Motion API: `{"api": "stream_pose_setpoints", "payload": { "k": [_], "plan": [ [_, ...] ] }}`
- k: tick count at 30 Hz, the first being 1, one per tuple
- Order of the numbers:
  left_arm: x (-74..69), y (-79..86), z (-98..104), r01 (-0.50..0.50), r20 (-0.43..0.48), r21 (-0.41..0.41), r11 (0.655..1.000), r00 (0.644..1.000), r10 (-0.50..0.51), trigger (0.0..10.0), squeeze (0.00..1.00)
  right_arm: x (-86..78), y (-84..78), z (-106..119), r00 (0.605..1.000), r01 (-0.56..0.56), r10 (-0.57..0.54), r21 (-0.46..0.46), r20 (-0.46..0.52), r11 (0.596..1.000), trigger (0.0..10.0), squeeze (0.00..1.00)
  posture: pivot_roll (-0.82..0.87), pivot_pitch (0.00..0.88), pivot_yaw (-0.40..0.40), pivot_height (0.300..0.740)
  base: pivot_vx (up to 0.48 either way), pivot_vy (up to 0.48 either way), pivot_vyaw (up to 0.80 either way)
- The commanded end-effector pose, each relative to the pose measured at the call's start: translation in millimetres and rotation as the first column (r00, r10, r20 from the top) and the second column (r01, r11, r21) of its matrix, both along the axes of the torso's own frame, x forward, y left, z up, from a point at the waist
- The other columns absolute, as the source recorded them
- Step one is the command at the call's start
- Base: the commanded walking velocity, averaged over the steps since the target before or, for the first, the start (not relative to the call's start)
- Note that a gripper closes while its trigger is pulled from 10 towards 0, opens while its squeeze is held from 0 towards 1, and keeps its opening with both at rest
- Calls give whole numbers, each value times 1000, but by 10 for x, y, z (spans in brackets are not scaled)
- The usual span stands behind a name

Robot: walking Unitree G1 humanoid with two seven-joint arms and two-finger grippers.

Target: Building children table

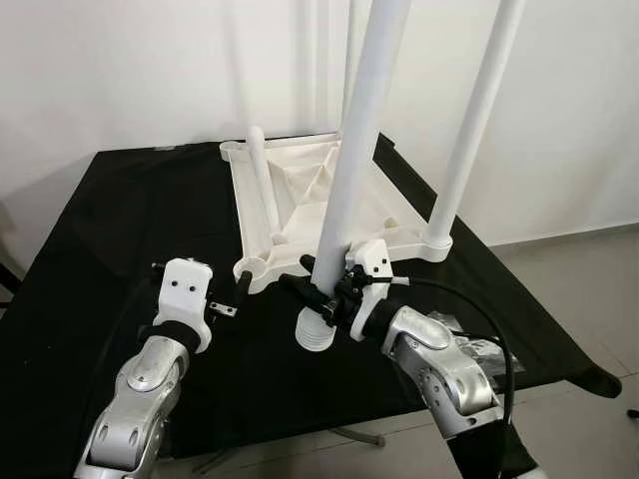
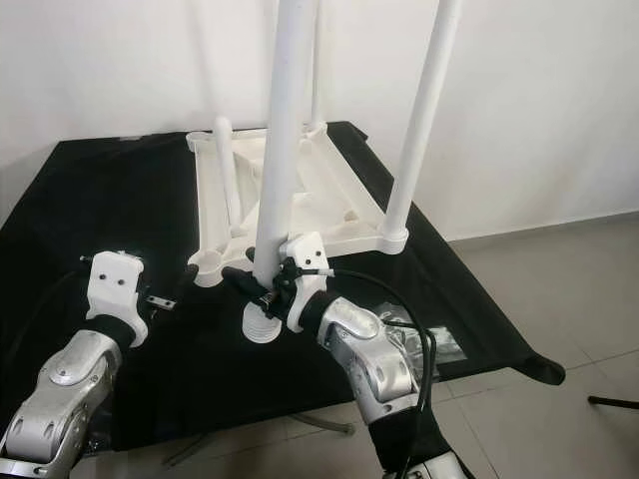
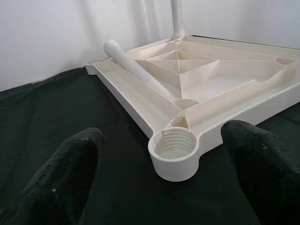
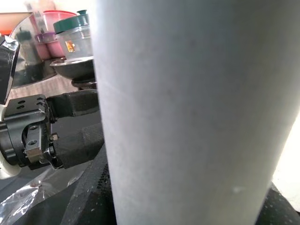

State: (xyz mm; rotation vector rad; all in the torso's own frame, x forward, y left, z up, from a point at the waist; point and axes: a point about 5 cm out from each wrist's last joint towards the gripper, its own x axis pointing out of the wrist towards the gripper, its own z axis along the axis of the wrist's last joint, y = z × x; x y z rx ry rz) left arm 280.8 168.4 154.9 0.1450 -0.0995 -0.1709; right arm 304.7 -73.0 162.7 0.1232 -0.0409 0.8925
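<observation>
An upside-down white plastic table top [image 1: 329, 200] lies on the black-covered table [image 1: 120, 230]. One white leg [image 1: 474, 130] stands upright in its near right corner, and another loose leg [image 1: 265, 185] lies inside the top. My right gripper [image 1: 324, 297] is shut on a third white leg [image 1: 354, 150], held nearly upright with its threaded end [image 1: 315, 331] just above the cloth in front of the top. My left gripper [image 1: 236, 295] is open, its fingers [image 3: 70, 173] in the air short of the empty threaded corner socket [image 3: 174, 151] without touching it.
A clear plastic bag [image 1: 474, 346] lies on the cloth behind my right arm. The table's front edge runs close under both arms, with grey floor [image 1: 579, 289] to the right. A white wall stands behind.
</observation>
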Motion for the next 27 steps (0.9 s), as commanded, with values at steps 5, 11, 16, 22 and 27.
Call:
{"api": "stream_pose_setpoints", "payload": {
  "k": [5, 11, 16, 22, 27],
  "plan": [
    [6, -20, -46, 10, -11, 10, 1000, 1000, -9, 10000, 0, 16, -6, 30, 1000, 1, -1, 10, 21, 1000, 10000, 0, -18, 0, -17, 740, 0, 0, 0],
    [5, -23, -53, 12, -12, 12, 1000, 1000, -12, 10000, 0, 14, -5, 26, 1000, 0, 0, 7, 24, 1000, 10000, 0, -18, 0, -18, 740, 0, 0, 0],
    [5, -32, -59, 17, -13, 15, 1000, 1000, -16, 10000, 0, 11, -8, 20, 1000, -2, 2, 4, 26, 1000, 10000, 0, -18, 0, -19, 740, 0, 0, 0],
    [6, -38, -61, 19, -12, 15, 1000, 1000, -19, 10000, 0, 9, -8, 21, 1000, -5, 5, 0, 31, 1000, 10000, 0, -19, 0, -19, 740, 0, 0, 0],
    [9, -40, -57, 21, -11, 15, 1000, 1000, -21, 10000, 0, 12, -8, 24, 999, -6, 6, -2, 33, 1000, 10000, 0, -20, 0, -20, 740, 0, 0, 0]
  ]
}}
